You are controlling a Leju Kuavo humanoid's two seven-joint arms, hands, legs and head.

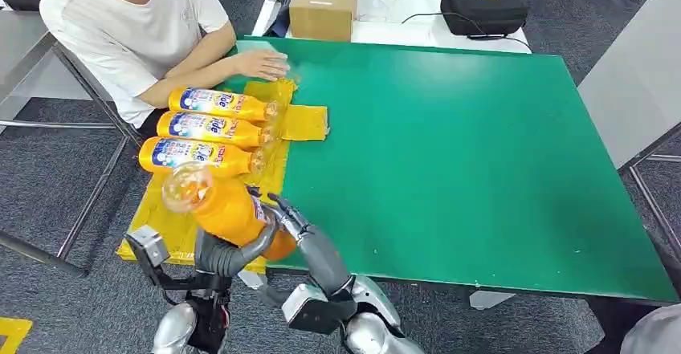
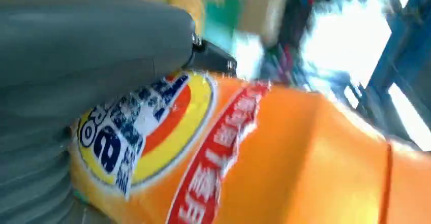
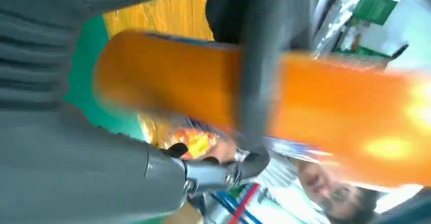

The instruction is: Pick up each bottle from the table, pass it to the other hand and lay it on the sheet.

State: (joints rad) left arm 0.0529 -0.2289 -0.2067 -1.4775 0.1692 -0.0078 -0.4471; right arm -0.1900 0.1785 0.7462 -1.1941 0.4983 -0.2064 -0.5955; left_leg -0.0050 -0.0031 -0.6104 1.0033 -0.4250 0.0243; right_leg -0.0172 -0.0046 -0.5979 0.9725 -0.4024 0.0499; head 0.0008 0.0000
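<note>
I have the bottle (image 1: 229, 209) mid-handover: left hand (image 1: 229, 254) grasping, right hand (image 1: 281, 213) letting go, above the sheet (image 1: 161, 225).

I see a green table (image 1: 482, 145) standing on grey carpet floor (image 1: 48, 201). Behind it is a white table (image 1: 401, 17) carrying a cardboard box (image 1: 324, 6) and a black case (image 1: 483, 6). A person in a white shirt (image 1: 132, 25) sits at the side.
</note>
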